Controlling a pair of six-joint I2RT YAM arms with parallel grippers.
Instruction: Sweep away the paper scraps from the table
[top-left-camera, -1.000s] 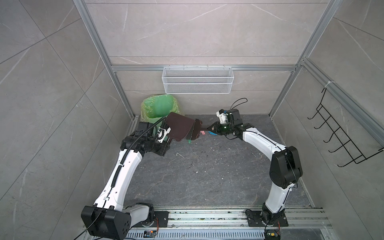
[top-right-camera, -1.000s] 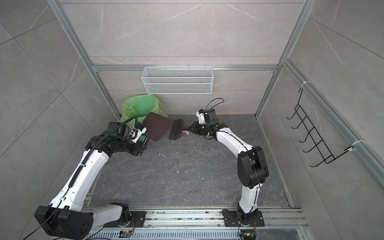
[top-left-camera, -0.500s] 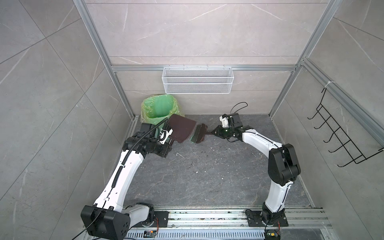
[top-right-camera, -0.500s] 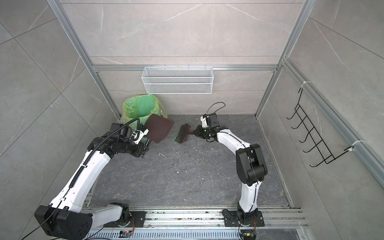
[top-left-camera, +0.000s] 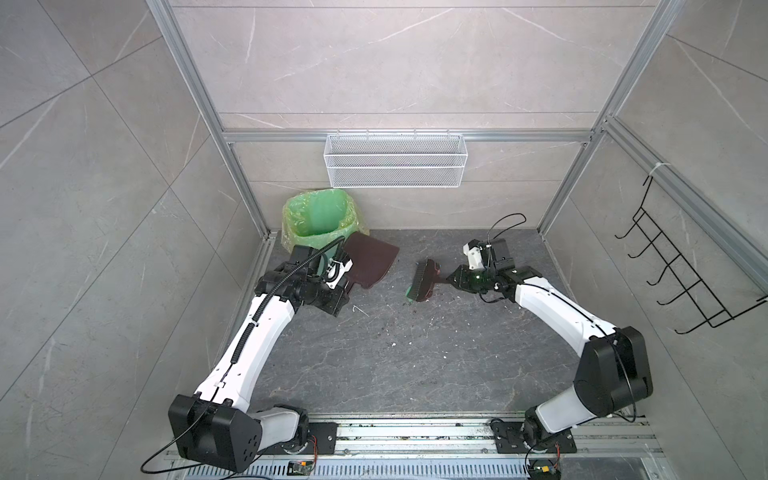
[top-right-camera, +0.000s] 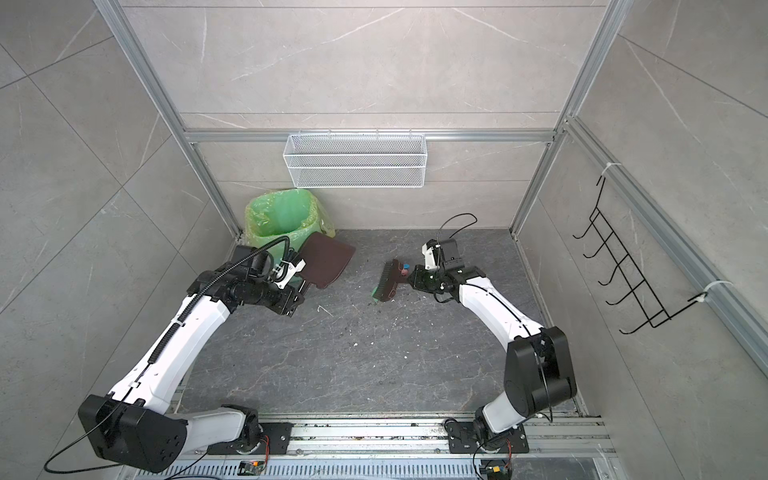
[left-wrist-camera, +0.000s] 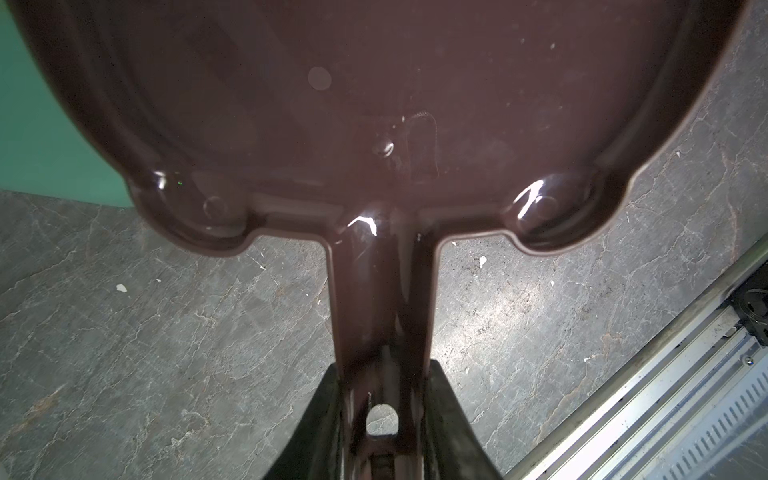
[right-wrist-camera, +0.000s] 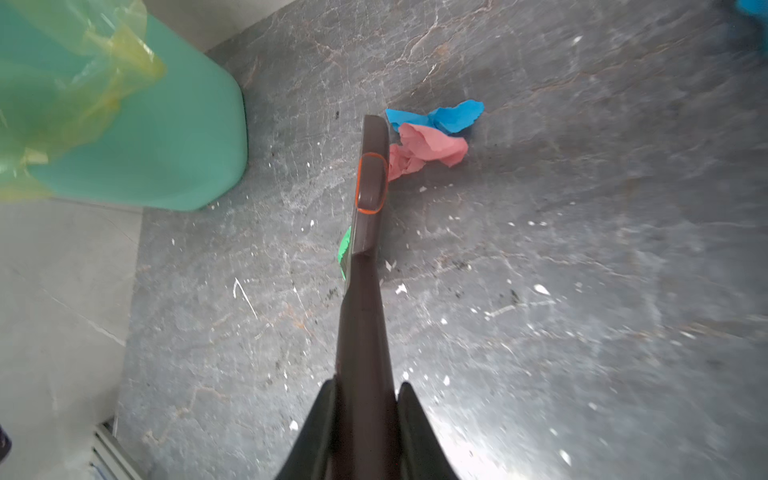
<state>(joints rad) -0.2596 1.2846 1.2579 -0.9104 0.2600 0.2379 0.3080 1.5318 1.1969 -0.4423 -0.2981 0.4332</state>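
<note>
Two arms are seen in both top views. The left one is stretched from its base towards the green bin (top-left-camera: 320, 216), and its tool (left-wrist-camera: 382, 399) is clamped narrowly on the handle of a dustpan (top-left-camera: 370, 262). The right one is bent at a raised elbow with its forearm laid low. Its tool (right-wrist-camera: 365, 399) is closed tightly on the tapered handle of a brush (top-left-camera: 422, 282). One dustpan is counted: dark brown glossy plastic, broad and shallow with rounded corners, held tilted just beside the bin. Whether it touches the bin cannot be told. One brush is counted, of the same brown plastic with a long narrow head, set well apart from the bin on the dark grey, pale-veined table (top-left-camera: 415, 365). Of the paper scraps, three are made out clearly in the right wrist view, all crumpled and lying on the table. One blue scrap (right-wrist-camera: 444, 116) and one pink scrap (right-wrist-camera: 428, 149) are pressed together beside the brush head on its side away from the bin. One green scrap (right-wrist-camera: 344, 249) is half hidden at the side facing the bin. A further blue bit (right-wrist-camera: 752, 6) is cut off by the frame, farther still from the bin. The bin is smooth plastic lined with a wrinkled, translucent yellowish bag. One white wire-mesh basket (top-left-camera: 395, 166) is hung on the wall above the bin.
</note>
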